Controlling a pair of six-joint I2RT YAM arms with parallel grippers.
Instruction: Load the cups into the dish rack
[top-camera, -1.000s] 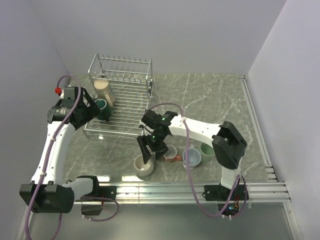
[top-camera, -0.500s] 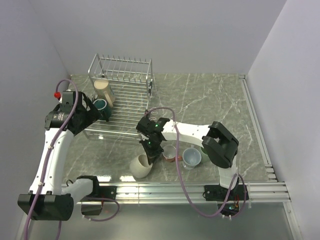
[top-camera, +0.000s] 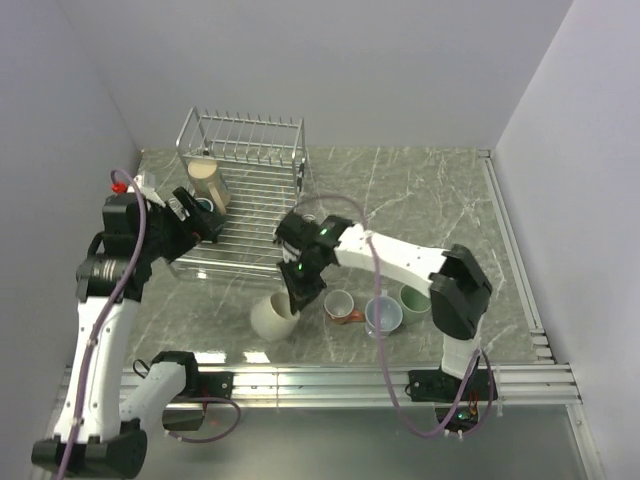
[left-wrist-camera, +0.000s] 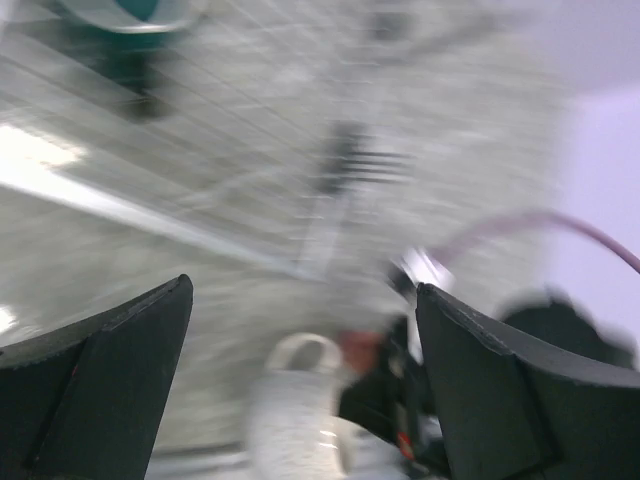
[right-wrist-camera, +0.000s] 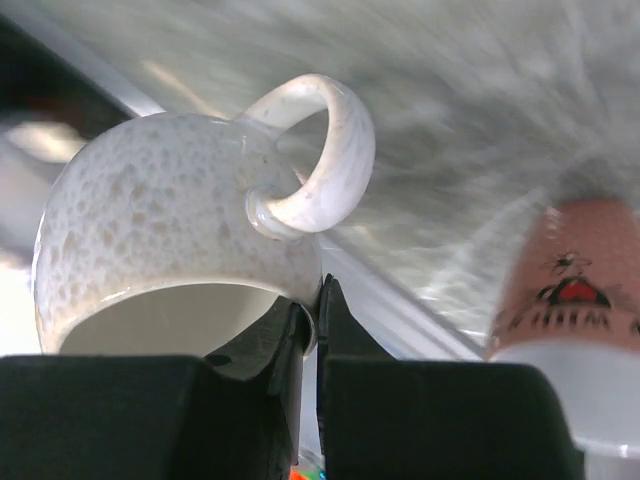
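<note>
My right gripper (top-camera: 299, 297) (right-wrist-camera: 312, 300) is shut on the rim of the wide cream cup (top-camera: 271, 318) (right-wrist-camera: 170, 220), one finger inside and one outside, just below its handle. The cup hangs tilted, mouth toward the gripper. The red-brown cup (top-camera: 340, 306) (right-wrist-camera: 570, 290), the light blue-grey cup (top-camera: 383, 315) and the pale green cup (top-camera: 414, 298) stand on the table to its right. In the dish rack (top-camera: 252, 205) are the tall tan cup (top-camera: 208, 180) and the dark green cup (top-camera: 204, 208) (left-wrist-camera: 130, 15). My left gripper (top-camera: 203, 226) (left-wrist-camera: 302, 290) hovers open and empty at the rack's left front.
The rack stands at the back left against the wall, with its upright tines along the far side. A metal rail (top-camera: 400, 378) runs along the near table edge. The left wrist view is blurred; it shows the cream cup (left-wrist-camera: 295, 420) and the right arm below.
My right gripper shut on the cream cup's rim and tipped it up and to the left. The left arm rose and moved right, close to the dark green cup in the rack.
</note>
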